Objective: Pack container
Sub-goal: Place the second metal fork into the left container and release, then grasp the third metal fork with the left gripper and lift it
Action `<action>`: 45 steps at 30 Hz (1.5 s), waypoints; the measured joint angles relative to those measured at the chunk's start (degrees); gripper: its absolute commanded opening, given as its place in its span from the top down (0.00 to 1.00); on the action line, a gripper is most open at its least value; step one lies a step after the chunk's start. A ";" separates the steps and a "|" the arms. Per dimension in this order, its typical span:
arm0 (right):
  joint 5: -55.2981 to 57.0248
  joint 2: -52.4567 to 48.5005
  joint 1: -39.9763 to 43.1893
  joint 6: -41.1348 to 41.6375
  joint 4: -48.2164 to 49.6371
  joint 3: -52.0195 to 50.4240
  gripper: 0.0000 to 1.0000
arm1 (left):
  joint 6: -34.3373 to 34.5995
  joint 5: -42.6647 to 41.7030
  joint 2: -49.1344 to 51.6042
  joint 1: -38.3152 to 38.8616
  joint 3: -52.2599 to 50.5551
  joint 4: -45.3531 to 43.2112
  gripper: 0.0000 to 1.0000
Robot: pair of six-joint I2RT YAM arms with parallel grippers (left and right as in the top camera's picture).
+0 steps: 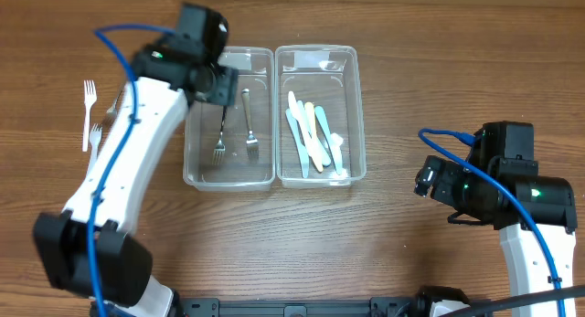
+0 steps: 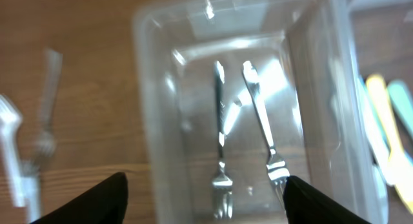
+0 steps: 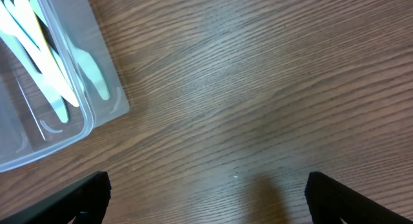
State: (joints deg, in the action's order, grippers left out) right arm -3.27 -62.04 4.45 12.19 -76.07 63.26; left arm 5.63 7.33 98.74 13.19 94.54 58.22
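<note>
Left gripper point(image 2: 205, 201) hangs over the left tub point(image 1: 196, 166), fingers spread wide and holding nothing. 2 metal forks point(image 1: 249, 125) lie side by side on that tub's floor, tines toward the robot. Just beside it on the right stands the right tub point(image 1: 356, 125), holding several pastel plastic pieces point(image 1: 311, 139) laid lengthwise. Right gripper point(image 3: 208, 198) is also spread apart and empty, over bare table point(image 1: 411, 79) to the right of that tub. 2 white forks point(image 1: 90, 102) lie on the table left of the left arm.

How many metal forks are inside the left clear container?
2. Both lie side by side in the left container: the left fork about mid-container, the right fork nearer its right wall. None seems hidden.
</note>
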 measured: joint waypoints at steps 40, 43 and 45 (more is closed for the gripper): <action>-0.37 -0.02 0.02 -0.02 -0.66 0.00 0.01 | -25.55 -13.38 33.57 -32.41 7.41 -16.28 0.18; -0.37 -0.02 0.02 -0.02 -0.61 0.00 0.01 | -25.53 -13.35 33.59 -32.41 7.45 -15.98 0.45; -0.37 0.00 0.02 -0.07 -0.63 0.00 0.01 | -25.90 -13.31 33.59 -32.41 7.67 -14.56 0.66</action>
State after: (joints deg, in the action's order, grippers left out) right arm -3.64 -62.04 4.47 12.12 -76.71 63.26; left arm -20.27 -5.98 132.33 -19.22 102.21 43.66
